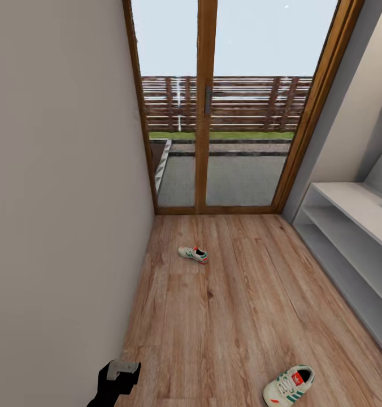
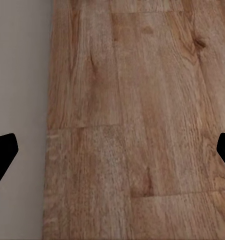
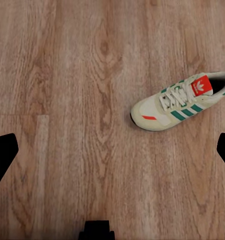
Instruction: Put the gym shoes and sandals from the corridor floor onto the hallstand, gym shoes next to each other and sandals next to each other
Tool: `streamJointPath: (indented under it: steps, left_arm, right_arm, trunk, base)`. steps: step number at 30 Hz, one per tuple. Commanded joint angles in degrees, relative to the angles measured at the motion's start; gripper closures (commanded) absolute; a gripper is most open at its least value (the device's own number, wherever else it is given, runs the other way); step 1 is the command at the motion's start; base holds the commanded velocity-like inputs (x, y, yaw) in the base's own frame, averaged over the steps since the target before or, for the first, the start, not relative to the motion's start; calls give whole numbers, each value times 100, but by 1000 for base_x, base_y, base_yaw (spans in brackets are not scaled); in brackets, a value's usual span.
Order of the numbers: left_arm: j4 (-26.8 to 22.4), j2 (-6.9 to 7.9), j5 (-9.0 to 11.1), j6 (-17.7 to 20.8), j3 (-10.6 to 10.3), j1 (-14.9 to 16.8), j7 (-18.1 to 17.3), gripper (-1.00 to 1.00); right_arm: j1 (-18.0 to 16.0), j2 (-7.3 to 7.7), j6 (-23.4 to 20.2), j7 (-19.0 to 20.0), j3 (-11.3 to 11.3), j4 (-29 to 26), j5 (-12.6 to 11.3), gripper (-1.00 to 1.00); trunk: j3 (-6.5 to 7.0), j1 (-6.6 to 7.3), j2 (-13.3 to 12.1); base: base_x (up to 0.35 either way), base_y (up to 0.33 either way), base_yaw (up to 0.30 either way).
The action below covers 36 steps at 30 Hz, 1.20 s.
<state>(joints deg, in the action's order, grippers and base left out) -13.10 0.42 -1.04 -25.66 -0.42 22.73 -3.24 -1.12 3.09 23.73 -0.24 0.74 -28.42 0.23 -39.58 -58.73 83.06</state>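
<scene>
While both shoes lie on the floor, near shoe sits just right of the right pincer, spread empty; long axis slanting far-right. Far shoe well apart; left pincer likewise spread.

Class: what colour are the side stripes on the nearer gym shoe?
Green, on the nearer gym shoe; clearest in the right wrist view.

White trefoil-like logo on the gym shoe's red tongue patch, no lettering legible
</scene>
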Motion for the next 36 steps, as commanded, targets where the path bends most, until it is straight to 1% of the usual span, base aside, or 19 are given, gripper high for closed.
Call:
streamJointPath:
  steps: [1, 7, 14, 26, 36]
  left_arm:
    - [5, 2, -10, -18, -2, 3, -10, -100]
    - [7, 2, -10, -25, -2, 5, -10, -100]
    - [9, -2, -10, -19, -2, 4, -10, -100]
    - [9, -7, -10, -26, -2, 3, -10, -100]
    - [7, -7, -10, -26, -2, 4, -10, -100]
  right_arm:
    - [-3, -1, 17, -2, 5, 3, 3, -100]
    - [-3, -1, 17, -2, 5, 3, 3, -100]
    - [-3, -1, 17, -2, 5, 3, 3, -100]
    - [-3, -1, 17, -2, 5, 3, 3, -100]
    - [-3, -1, 17, -2, 5, 3, 3, -100]
  trunk:
    - [-4, 0, 2]
    - [-4, 0, 2]
    - [-4, 0, 2]
    - [-4, 0, 2]
    - [-4, 0, 2]
  base:
    - [26, 0, 0]
    - [96, 0, 0]
    - [199, 34, 0]
    - [40, 6, 0]
    - [227, 30, 0]
